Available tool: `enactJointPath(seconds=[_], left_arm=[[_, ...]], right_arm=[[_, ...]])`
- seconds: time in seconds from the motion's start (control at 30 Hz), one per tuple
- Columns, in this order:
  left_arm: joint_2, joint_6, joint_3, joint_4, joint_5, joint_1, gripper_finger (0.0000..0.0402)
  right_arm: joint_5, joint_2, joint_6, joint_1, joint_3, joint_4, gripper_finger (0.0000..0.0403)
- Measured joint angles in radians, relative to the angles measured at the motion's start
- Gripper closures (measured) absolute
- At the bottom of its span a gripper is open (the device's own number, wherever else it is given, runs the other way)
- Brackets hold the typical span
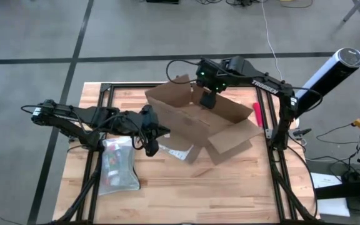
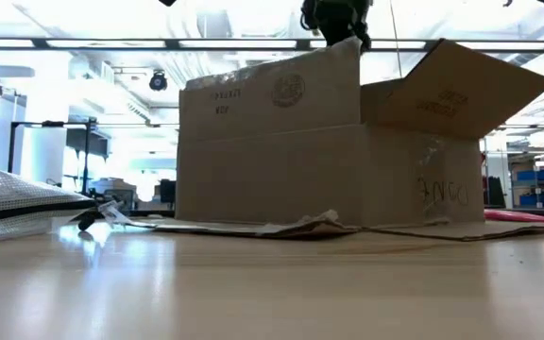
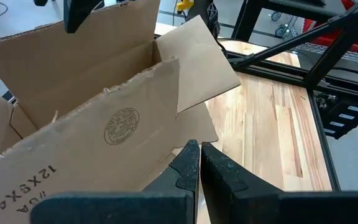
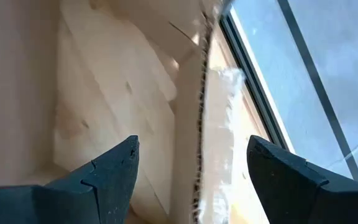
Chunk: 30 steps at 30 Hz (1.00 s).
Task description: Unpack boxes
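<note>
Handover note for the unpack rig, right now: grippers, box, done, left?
Left gripper: shut, empty, beside the box's near wall, well above the table.
Right gripper: open, straddling the edge of the box's far flap from above; not gripping it.
Box: mid-table, upright, flaps open, several splayed flat on the table.
Pouch: flat on the table front-left, by the left arm.
Red knife: on the table right of the box.
Done: box opened.
Left: no contents visible inside from these views; check the interior and empty it.

open box mid-table, pouch left
</note>
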Motion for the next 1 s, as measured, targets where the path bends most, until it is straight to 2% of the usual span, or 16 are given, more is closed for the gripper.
enactJointPath(seconds=[0.23, 0.37, 0.47, 0.6, 0.67, 0.73, 0.83, 1.0], left_arm=[[0.0, -0.004, -0.001, 0.001, 0.0, 0.0, 0.0402], [0.0, -0.011, -0.001, 0.001, 0.0, 0.0, 0.0402], [0.0, -0.014, -0.001, 0.001, 0.0, 0.0, 0.0402], [0.0, -0.014, -0.001, 0.001, -0.005, 0.0, 0.0402], [0.0, -0.013, -0.001, 0.001, -0.005, 0.0, 0.0402], [0.0, -0.012, -0.001, 0.001, -0.006, 0.0, 0.0402], [0.0, -0.012, -0.001, 0.001, -0.007, 0.0, 0.0402], [0.0, -0.011, -0.001, 0.001, -0.007, 0.0, 0.0402]], right_arm=[[-0.016, 0.048, -0.037, -0.072, -0.054, -0.02, 0.0143], [-0.122, 0.058, -0.052, -0.099, -0.085, -0.013, 0.0178], [-0.183, 0.058, -0.05, -0.101, -0.106, -0.01, 0.023], [-0.185, 0.059, -0.052, -0.1, -0.113, -0.007, 0.0356], [-0.177, 0.059, -0.081, -0.1, -0.113, -0.002, 0.0388], [-0.17, 0.059, -0.103, -0.101, -0.113, 0.003, 0.0397], [-0.103, 0.057, -0.132, -0.093, -0.105, 0.021, 0.0401], [-0.063, 0.042, -0.164, -0.086, -0.021, 0.03, 0.0402]])
